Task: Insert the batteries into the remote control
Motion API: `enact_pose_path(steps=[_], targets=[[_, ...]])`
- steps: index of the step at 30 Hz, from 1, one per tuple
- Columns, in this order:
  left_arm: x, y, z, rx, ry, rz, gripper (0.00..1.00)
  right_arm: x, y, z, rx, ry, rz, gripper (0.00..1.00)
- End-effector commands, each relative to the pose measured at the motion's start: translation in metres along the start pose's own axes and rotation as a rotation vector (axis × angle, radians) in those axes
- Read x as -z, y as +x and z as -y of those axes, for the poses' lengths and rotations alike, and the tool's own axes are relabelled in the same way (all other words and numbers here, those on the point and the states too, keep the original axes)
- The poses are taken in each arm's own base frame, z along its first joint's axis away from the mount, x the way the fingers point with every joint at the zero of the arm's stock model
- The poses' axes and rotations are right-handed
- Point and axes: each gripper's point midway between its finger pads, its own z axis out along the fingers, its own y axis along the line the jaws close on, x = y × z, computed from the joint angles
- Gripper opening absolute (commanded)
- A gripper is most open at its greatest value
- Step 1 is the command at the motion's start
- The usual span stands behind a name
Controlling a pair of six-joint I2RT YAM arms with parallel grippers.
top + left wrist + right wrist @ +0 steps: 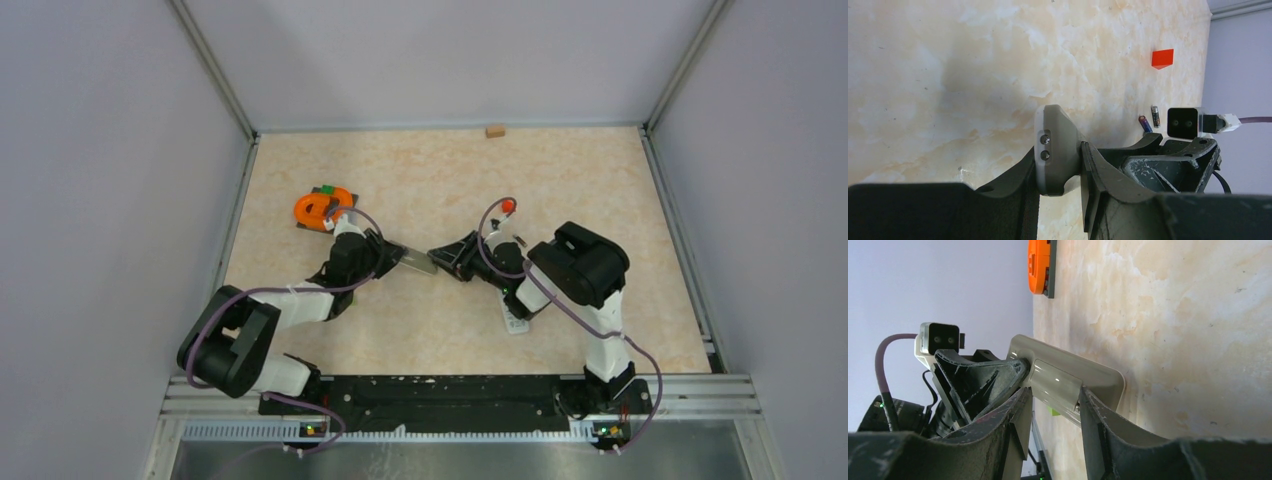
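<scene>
The grey remote control (421, 263) hangs just above the table's middle, held from both ends. My left gripper (398, 258) is shut on its left end; in the left wrist view the remote control (1055, 132) stands pinched between the fingers of the left gripper (1058, 155). My right gripper (448, 261) is shut on the other end, and in the right wrist view both fingers of the right gripper (1054, 397) press the glossy panel of the remote control (1068, 375). Two small dark batteries (1150, 120) lie on the table behind the right gripper, also seen as batteries (520, 240).
A red block (508, 206) lies near the batteries. An orange ring-shaped object (323, 208) sits on a dark base at the left. A white flat piece (515, 318) lies under the right arm. A small tan block (494, 130) rests at the back wall.
</scene>
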Motion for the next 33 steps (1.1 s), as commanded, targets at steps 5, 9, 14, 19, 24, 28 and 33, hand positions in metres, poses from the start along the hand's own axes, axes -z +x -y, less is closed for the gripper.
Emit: enact_pose_path(steps=[5,9,14,19,24,28,33], targets=[[0.025,0.071,-0.098,-0.154,-0.368,-0.249,0.0,0.007,0.013,-0.101,-0.027,-0.392,-0.051,0.39],[0.028,0.066,-0.104,-0.188,-0.427,-0.231,0.0,0.007,0.012,-0.102,0.01,-0.376,-0.043,0.39],[0.032,0.059,-0.108,-0.211,-0.463,-0.199,0.0,0.01,0.001,-0.107,0.017,-0.384,-0.014,0.39],[0.036,0.055,-0.109,-0.233,-0.463,-0.173,0.0,0.013,-0.012,-0.113,0.019,-0.395,0.016,0.39],[0.039,0.054,-0.113,-0.24,-0.459,-0.154,0.0,0.01,-0.016,-0.113,0.015,-0.384,0.025,0.39],[0.041,0.051,-0.111,-0.247,-0.454,-0.142,0.0,0.008,-0.018,-0.091,0.021,-0.289,0.037,0.39],[0.043,0.043,-0.107,-0.265,-0.46,-0.124,0.0,0.011,-0.032,-0.056,0.09,-0.105,0.084,0.4]])
